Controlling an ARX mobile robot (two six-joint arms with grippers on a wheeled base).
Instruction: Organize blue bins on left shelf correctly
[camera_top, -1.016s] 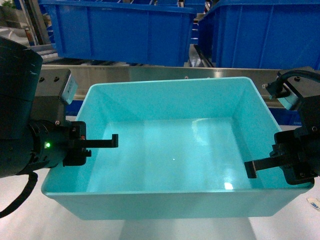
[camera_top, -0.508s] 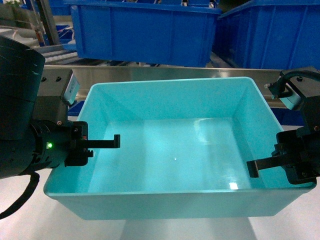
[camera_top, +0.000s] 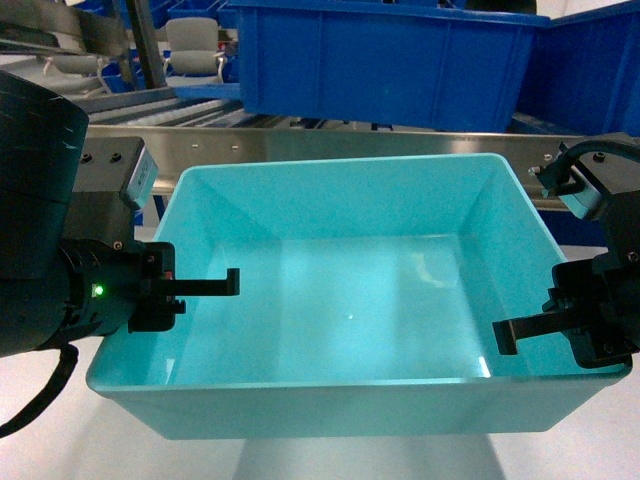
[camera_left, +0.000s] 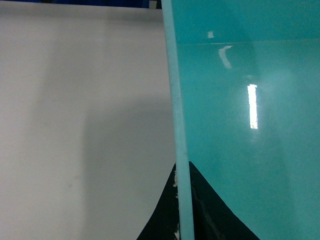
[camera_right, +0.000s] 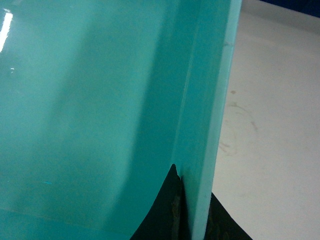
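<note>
Steel rail, blue crates beyond tub

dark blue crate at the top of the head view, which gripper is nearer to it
Left, slightly by image position. The left gripper grips the turquoise bin's left wall, higher in view; the right gripper grips its right wall, lower, farther from the crate.

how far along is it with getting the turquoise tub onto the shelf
Done: both grippers clamp opposite rims of the light turquoise plastic tub, the left gripper on the left wall and the right gripper on the right wall. In hand: carrying it in front of the stainless-steel shelf rail. Left: the tub is not yet on the rack beside the dark blue crates.
</note>
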